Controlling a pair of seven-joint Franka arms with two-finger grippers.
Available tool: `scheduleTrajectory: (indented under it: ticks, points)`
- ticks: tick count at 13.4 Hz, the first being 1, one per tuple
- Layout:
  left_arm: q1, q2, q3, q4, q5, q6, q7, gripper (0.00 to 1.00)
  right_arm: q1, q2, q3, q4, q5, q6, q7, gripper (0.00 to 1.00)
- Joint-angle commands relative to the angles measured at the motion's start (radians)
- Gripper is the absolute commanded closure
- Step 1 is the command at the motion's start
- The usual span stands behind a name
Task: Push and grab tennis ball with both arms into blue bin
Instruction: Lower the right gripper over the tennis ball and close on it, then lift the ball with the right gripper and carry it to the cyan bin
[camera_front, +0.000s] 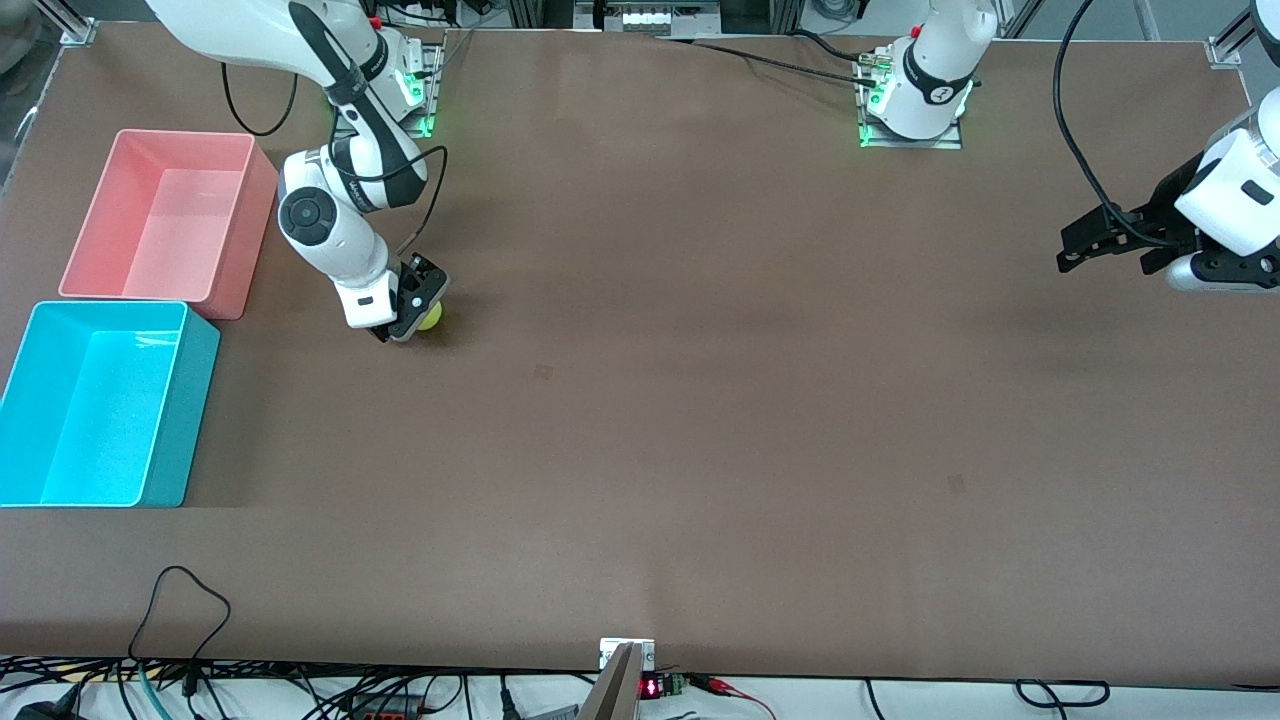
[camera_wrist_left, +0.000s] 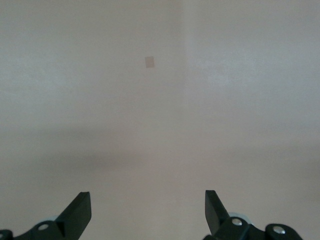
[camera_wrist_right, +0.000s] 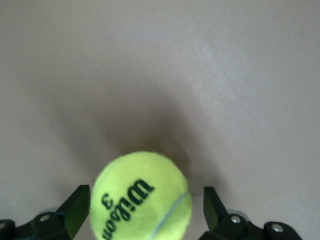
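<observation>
Lowest at the frame's left edge in the front view: the blue bin (camera_front: 170, 420), with the pink bin (camera_front: 235, 215) just above it. Up and right of the blue bin, still in the left third of the frame, the tennis ball (camera_front: 430, 317) on the brown table (camera_front: 700, 400), with the right gripper (camera_front: 412, 312) down around it. In the right wrist view, fingers (camera_wrist_right: 75, 210) spread wide with the ball (camera_wrist_right: 141, 197) low and centred between them, gap visible only on the right side — not clamped yet.

To do the grab well: close evenly onto the ball's widest part so it cannot squirt out, keep the ball centred between the pads, judge the grip firm before lifting, then lift clear of the bin wall and carry down-left to the blue bin, not the pink one.

At the right edge, upper half of the frame: the left gripper (camera_front: 1100, 243) hanging in the air over bare table, waiting, fingers (camera_wrist_left: 80, 212) apart and holding nothing — only a faint square mark (camera_wrist_left: 149, 62) visible below.
</observation>
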Motion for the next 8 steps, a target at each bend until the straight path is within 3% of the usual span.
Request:
scheduleTrajectory:
  ticks: [1,8]
  points:
    - [-0.001,0.0,-0.005,0.015,0.02,-0.005,-0.01,0.0,0.037,0.001,0.002,0.005,0.008,0.006,0.046,0.0]
    - [-0.001,-0.002,-0.007,0.017,0.019,-0.005,-0.011,0.0,0.028,0.001,0.002,0.005,-0.006,0.006,0.029,0.0]
